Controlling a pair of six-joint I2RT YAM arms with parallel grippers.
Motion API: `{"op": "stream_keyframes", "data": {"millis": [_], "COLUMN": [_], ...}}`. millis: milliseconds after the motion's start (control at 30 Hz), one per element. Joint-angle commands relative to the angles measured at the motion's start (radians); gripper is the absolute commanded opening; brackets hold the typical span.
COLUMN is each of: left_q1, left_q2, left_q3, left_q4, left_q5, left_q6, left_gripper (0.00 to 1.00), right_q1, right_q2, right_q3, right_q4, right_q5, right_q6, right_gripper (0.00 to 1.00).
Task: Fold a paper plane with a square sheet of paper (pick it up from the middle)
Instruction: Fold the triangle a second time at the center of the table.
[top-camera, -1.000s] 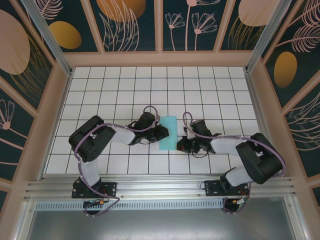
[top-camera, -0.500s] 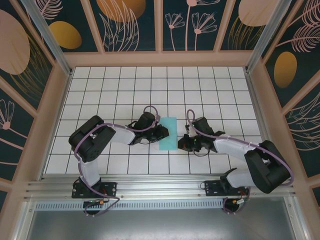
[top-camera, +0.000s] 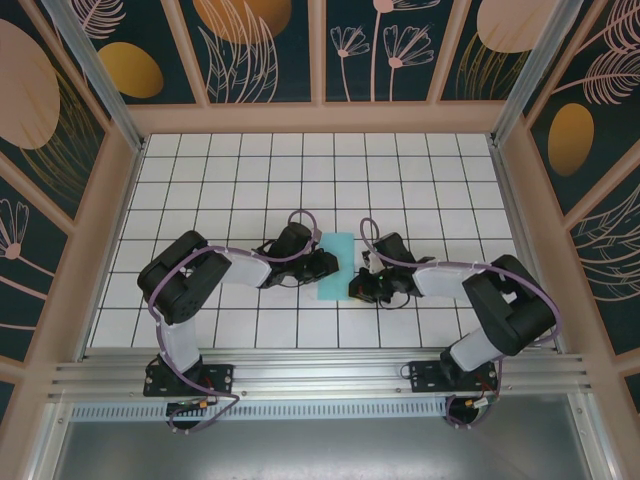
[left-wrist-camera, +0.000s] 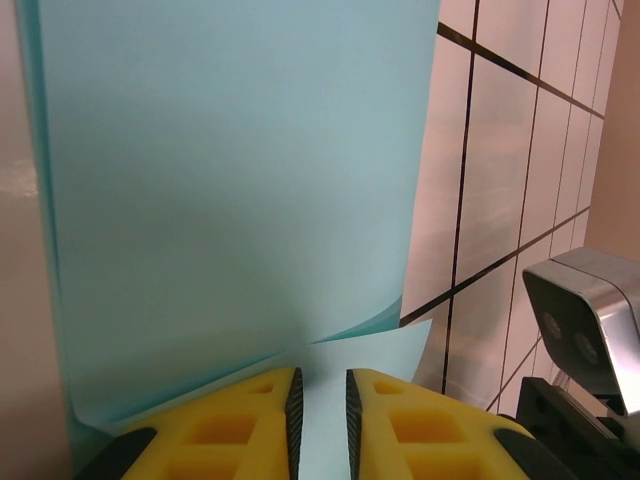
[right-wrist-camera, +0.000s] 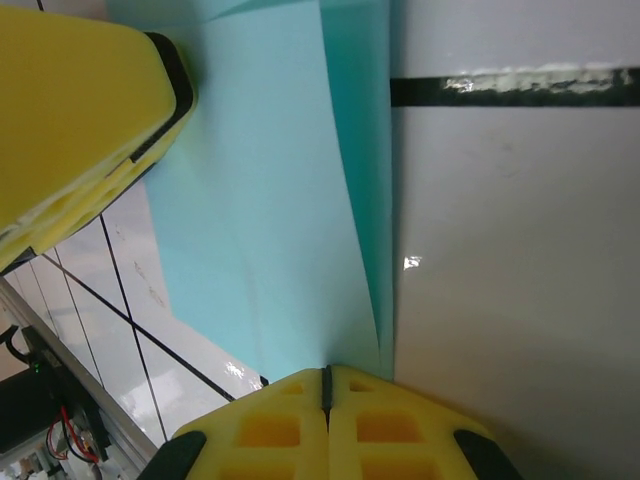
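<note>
The square sheet of paper (top-camera: 336, 262) lies folded over into a tall light turquoise strip on the white tiles between my two grippers. In the left wrist view the paper (left-wrist-camera: 230, 180) has its upper layer curling up. A flat lower flap runs under my left gripper (left-wrist-camera: 320, 400), whose yellow jaws stand a narrow gap apart. From above, the left gripper (top-camera: 325, 266) sits at the strip's left edge. My right gripper (top-camera: 357, 288) is at the strip's lower right edge. In its wrist view the right gripper (right-wrist-camera: 326, 372) is shut, tips against the paper (right-wrist-camera: 260, 220).
The tiled floor (top-camera: 240, 180) is boxed in by wood-framed walls (top-camera: 320, 117). Both arms stretch inward from the near rail (top-camera: 320, 375). The left gripper's yellow finger (right-wrist-camera: 80, 120) shows across the paper, and the right wrist's camera housing (left-wrist-camera: 585, 320) shows close by.
The right gripper has moved slightly left at the paper's lower right edge. The left gripper stays at the left edge, and its jaws have parted very slightly.
</note>
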Motion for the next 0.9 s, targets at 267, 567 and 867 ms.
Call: {"op": "stream_keyframes", "data": {"millis": [267,567,867], "left_q1": [0.01,0.009,-0.04], "left_q2": [-0.104,-0.152,-0.11], "left_q3": [0.046,-0.066,-0.051], "left_q4": [-0.075,0.013,0.025], "left_q5": [-0.028,0.012,0.022], "left_q6": [0.068,-0.055,-0.066], "left_gripper": [0.32,0.06,0.07], "right_q1": [-0.005,-0.005,-0.005], "right_q2": [0.05,0.048,0.05], "right_q3": [-0.064,-0.07,-0.082], "right_q4": [0.003,0.028,0.033], "right_q5": [0.044,0.06,0.076], "right_q6": [0.017,0.048,0.059], "right_gripper": [0.05,0.05,0.05]}}
